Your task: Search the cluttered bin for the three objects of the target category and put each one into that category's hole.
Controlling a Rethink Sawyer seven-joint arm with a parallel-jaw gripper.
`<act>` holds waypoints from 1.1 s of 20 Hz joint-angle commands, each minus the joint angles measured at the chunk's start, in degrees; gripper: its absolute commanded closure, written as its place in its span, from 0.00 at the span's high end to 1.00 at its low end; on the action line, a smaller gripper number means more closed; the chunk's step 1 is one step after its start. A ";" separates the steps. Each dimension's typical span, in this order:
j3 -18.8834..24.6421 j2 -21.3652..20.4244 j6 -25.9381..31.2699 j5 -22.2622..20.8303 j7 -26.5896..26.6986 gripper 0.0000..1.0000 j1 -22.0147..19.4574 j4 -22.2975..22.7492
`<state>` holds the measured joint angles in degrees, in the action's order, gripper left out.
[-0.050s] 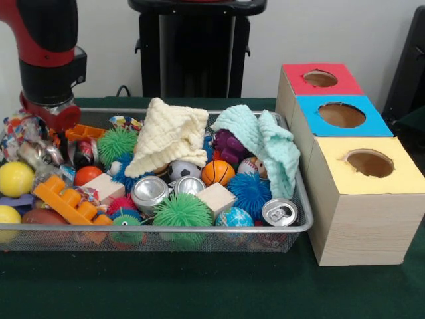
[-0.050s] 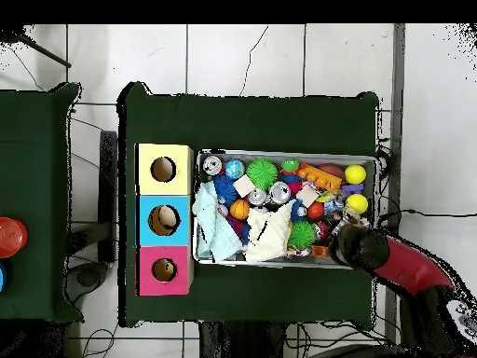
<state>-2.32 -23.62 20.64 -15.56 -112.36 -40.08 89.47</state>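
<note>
A wire mesh bin (image 1: 302,199) (image 2: 375,160) holds a jumble of toys. Silver cans (image 1: 149,193) (image 1: 189,185) lie in the middle and a third can (image 1: 279,211) stands at the front right corner. A soccer ball (image 1: 179,170), a basketball (image 1: 218,172), wooden blocks (image 1: 216,198) and green spiky balls (image 1: 182,211) lie around them. My gripper (image 1: 41,147) (image 2: 347,227) hangs low over the bin's far left corner in the front view, its tip lost among the clutter. The wooden box has a red hole (image 1: 321,78), a blue hole (image 1: 341,114) and a yellow hole (image 1: 369,163).
A cream cloth (image 1: 169,136) and a mint cloth (image 1: 265,143) drape over toys at the back of the bin. Yellow balls (image 1: 14,178) and an orange toy brick (image 1: 66,199) sit under the arm. The box (image 2: 164,220) stands against the bin's side.
</note>
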 commanded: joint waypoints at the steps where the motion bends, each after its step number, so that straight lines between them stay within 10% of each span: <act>1: 9.21 12.88 -2.70 -3.32 4.76 1.00 -2.53 -10.54; 10: 11.70 17.74 -5.64 -6.80 3.64 1.00 -4.85 -12.25; 11: 11.44 17.53 -5.33 -7.02 2.67 0.00 -4.55 -11.96; 22: 2.04 12.48 -5.54 -2.90 -10.46 0.00 5.01 -7.64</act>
<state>-2.59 -18.83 24.34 -18.98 -112.36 -38.35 83.82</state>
